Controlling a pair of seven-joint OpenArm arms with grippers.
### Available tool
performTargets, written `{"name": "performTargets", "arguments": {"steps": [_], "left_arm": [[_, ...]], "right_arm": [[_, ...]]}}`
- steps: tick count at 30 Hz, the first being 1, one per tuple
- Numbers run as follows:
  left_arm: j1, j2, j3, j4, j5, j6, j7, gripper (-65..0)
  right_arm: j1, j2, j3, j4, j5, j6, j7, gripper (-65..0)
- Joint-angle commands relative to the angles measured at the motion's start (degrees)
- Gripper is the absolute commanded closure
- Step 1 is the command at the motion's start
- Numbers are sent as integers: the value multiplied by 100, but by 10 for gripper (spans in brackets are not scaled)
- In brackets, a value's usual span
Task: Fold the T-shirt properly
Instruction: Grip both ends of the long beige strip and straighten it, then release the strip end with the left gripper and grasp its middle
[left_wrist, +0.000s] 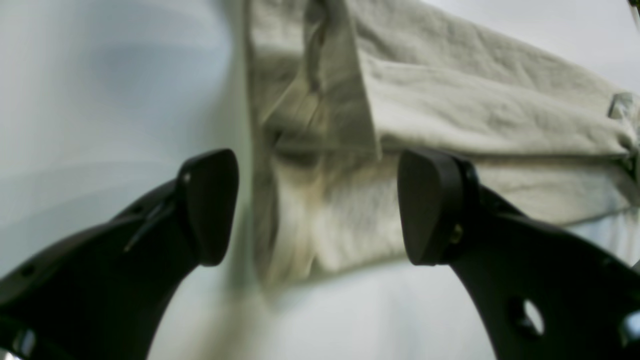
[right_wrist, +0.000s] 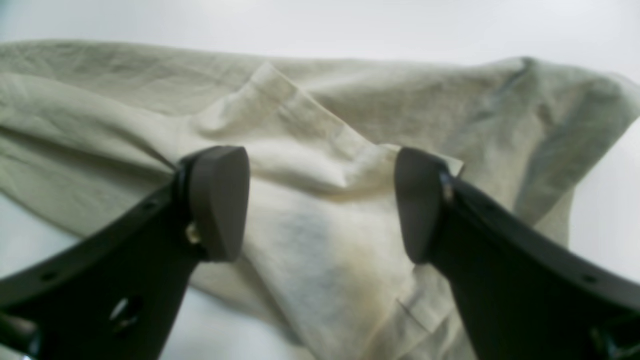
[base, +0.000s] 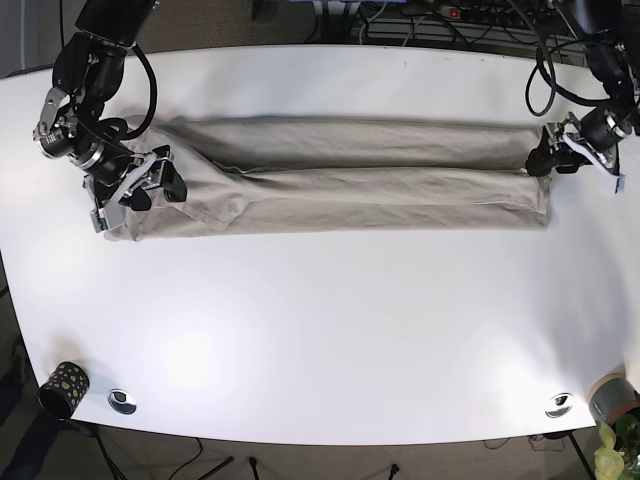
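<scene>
T-shirt (base: 340, 185) lies on the white tabletop (base: 330, 340), folded into a long, narrow band that runs from one arm to the other. The right gripper (right_wrist: 320, 205) has its jaws spread wide and holding nothing; a folded, creased corner of the cloth sits in the gap between them and reaches out past both tips. The left gripper (left_wrist: 317, 207) is also spread wide with nothing held; the shirt's end edge and a doubled hem lie between and just beyond its jaws, with bare tabletop off to one side. In the base view each gripper sits at one end of the band.
</scene>
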Motion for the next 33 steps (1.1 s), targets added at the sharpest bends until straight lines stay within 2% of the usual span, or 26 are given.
{"name": "performTargets", "arguments": {"steps": [1, 8, 14, 22, 24, 26, 28, 31, 33], "left_arm": [[-36, -119, -33, 49, -93, -28, -99, -465], [-221, -93, 230, -56, -49, -28, -108, -460], [-494, -23, 239, -504, 575, -28, -108, -458], [-573, 92, 204, -540, 1190, -28, -108, -447], [-573, 100, 213, -540, 1375, -28, -108, -404], [-634, 118, 239, -531, 1524, -28, -108, -319], [-748, 241, 239, -531, 1612, -28, -108, -200], [-784, 347, 239, -496, 1753, -28, -108, -93], [-810, 355, 239, -390, 1814, -28, -108, -88]], "right_arm": [[40, 104, 20, 96, 97, 14, 124, -438], [5, 95, 20, 96, 97, 14, 133, -438], [5, 7, 20, 96, 97, 14, 133, -438], [5, -19, 20, 96, 97, 14, 133, -438], [5, -19, 20, 96, 97, 14, 133, -438], [5, -19, 20, 96, 97, 14, 133, -438], [14, -19, 20, 96, 97, 14, 133, -438], [23, -19, 20, 96, 97, 14, 133, -438], [32, -19, 20, 96, 88, 14, 133, -438]]}}
